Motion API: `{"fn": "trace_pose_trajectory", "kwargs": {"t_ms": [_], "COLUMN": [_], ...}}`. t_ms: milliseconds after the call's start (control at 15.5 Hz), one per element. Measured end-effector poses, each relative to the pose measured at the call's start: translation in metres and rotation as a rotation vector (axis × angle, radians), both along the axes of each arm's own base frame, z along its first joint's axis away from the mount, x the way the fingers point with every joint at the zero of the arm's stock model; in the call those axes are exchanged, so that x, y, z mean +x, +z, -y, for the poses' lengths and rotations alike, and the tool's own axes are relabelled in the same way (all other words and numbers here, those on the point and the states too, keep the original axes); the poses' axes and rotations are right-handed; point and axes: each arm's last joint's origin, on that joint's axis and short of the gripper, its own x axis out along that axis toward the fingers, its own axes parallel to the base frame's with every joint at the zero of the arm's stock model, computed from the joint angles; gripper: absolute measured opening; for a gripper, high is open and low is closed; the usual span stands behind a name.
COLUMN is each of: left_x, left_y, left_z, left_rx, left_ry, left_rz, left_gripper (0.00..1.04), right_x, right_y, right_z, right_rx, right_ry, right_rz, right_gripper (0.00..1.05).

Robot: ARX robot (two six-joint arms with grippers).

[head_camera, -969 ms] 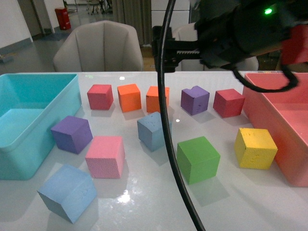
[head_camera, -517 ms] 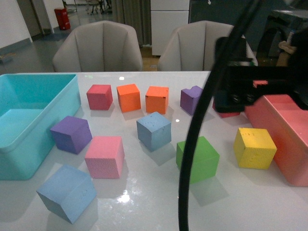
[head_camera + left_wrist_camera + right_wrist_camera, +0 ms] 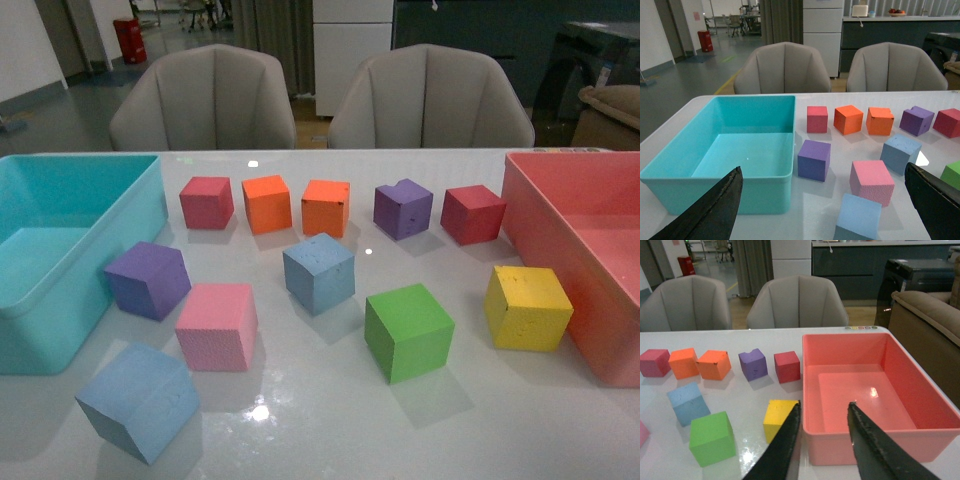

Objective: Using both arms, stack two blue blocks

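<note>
Front view puts one blue block (image 3: 319, 272) at the middle of the table (image 3: 480, 430) and a second blue block (image 3: 139, 402) at seven o'clock, both untouched, so the left gripper (image 3: 822, 167) gapes wide and the right gripper (image 3: 824, 405) stands narrowly parted, both empty, probably ready to reach.

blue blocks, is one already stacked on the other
No, one blue block sits mid-table and the other blue block near the front edge, both resting on the table, well apart.
</note>
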Motion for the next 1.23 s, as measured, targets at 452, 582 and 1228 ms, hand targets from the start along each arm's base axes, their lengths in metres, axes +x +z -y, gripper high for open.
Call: {"fn": "trace_pose_trajectory", "kwargs": {"t_ms": [452,582,1228], "left_x": [0.000,0.000,0.000], "left_y": [0.000,0.000,0.000], "left_z": [0.000,0.000,0.000], "left_rx": [0.000,0.000,0.000], "left_ry": [0.000,0.001,0.001], "left_rz": [0.000,0.000,0.000], "left_gripper": [0.98,0.98,0.98], "right_x": [-0.027,-0.030,-0.044], "right_y": [-0.015,-0.020,-0.033], "right_z": [0.020,0.021,0.021], "right_rx": [-0.009,-0.009,-0.009], "right_ry": [0.009,0.008,0.008], "right_rz": [0.067,0.060,0.035], "right_gripper": [0.02,0.02,0.02]}}
